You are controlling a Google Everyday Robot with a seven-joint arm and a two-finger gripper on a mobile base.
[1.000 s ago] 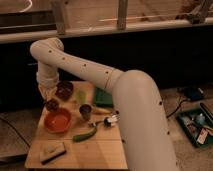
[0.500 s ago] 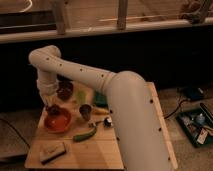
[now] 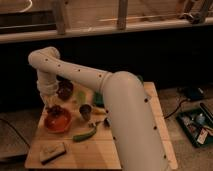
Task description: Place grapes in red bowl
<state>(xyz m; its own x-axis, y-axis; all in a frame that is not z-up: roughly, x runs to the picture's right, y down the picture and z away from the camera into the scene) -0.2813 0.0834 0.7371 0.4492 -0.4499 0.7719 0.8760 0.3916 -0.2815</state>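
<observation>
The red bowl (image 3: 58, 123), shallow and orange-red, sits at the left of the wooden table (image 3: 100, 152). The grapes (image 3: 55, 110), a small dark cluster, are at the bowl's back part, right under my gripper. My gripper (image 3: 51, 104) hangs down from the white arm (image 3: 85, 77) over the bowl's back rim, touching or just above the grapes. I cannot tell whether the grapes rest in the bowl or hang from the gripper.
A dark maroon round dish (image 3: 65, 90) stands behind the bowl. A small dark cup (image 3: 85, 111) is to the bowl's right, a green pepper (image 3: 86, 134) in front of the cup, and a pale sponge-like block (image 3: 52, 151) near the front left corner. A box of items (image 3: 197, 125) lies on the floor at right.
The gripper has moved a little further down over the red bowl, and the dark grapes now show at the bowl's back part.
</observation>
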